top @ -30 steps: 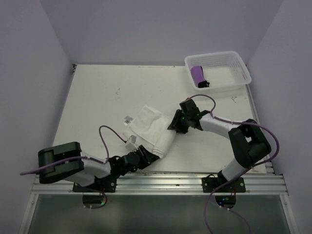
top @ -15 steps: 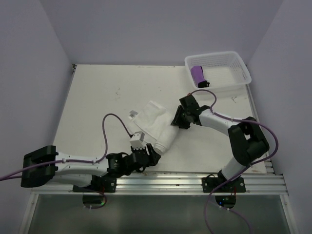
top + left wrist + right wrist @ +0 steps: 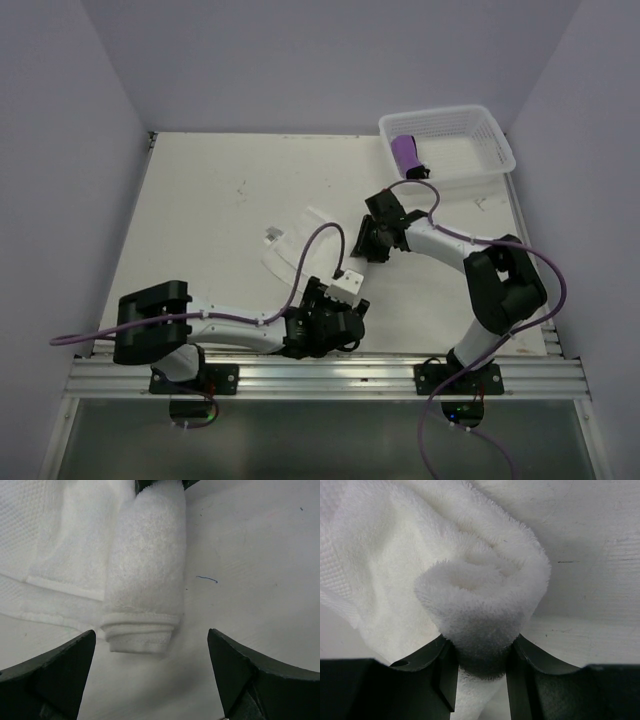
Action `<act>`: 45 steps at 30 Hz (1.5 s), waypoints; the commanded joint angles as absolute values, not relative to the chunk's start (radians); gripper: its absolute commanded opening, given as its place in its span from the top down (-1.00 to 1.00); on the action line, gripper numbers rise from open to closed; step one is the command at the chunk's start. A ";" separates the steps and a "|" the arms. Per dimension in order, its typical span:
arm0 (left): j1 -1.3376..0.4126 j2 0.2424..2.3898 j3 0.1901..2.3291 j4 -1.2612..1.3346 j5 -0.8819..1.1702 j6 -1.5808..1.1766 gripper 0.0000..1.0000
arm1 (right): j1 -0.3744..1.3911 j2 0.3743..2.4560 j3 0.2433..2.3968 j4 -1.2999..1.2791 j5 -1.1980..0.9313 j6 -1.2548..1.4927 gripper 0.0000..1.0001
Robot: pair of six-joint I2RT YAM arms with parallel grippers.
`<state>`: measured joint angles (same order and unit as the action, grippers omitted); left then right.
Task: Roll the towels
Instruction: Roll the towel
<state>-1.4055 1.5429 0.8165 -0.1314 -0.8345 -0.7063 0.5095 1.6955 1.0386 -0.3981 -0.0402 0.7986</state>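
The white towel (image 3: 298, 252) lies mid-table, part rolled, with a flat part spread to the left. In the left wrist view the roll (image 3: 147, 565) runs away from me, its near end facing my left gripper (image 3: 150, 672). That gripper is open and empty, just short of the roll's near end; it also shows in the top view (image 3: 330, 300). My right gripper (image 3: 370, 245) is shut on the roll's far end (image 3: 480, 600), fingers (image 3: 445, 675) pinching it from both sides. The purple towel (image 3: 405, 153) lies rolled in the basket.
The white perforated basket (image 3: 480, 125) stands at the back right corner. Side walls enclose the table left and right. A small white tag (image 3: 270, 237) sticks out at the towel's left edge. The aluminium rail (image 3: 330, 375) runs along the near edge.
My left gripper has opened, lifted and turned at the roll's near end. The towel is rolled about as before. My right gripper has kept its hold and shifted slightly away.
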 commanded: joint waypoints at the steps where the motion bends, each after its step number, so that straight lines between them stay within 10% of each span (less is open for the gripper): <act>1: -1.425 1.615 0.910 -0.196 -0.980 -0.589 -0.91 | 0.502 1.720 1.052 -0.483 0.005 0.741 1.00; 23: -1.476 1.833 1.025 -0.118 -1.046 -0.437 -0.96 | 0.499 1.746 1.089 -0.525 -0.020 0.698 1.00; 45: -1.401 1.884 0.896 -0.017 -0.956 -0.506 -0.47 | 0.499 1.752 1.097 -0.564 -0.037 0.666 1.00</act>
<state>-1.4189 1.8641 0.9234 -0.0368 -0.9894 -0.4614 0.5041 1.7214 1.0840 -0.4534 -0.0540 0.7208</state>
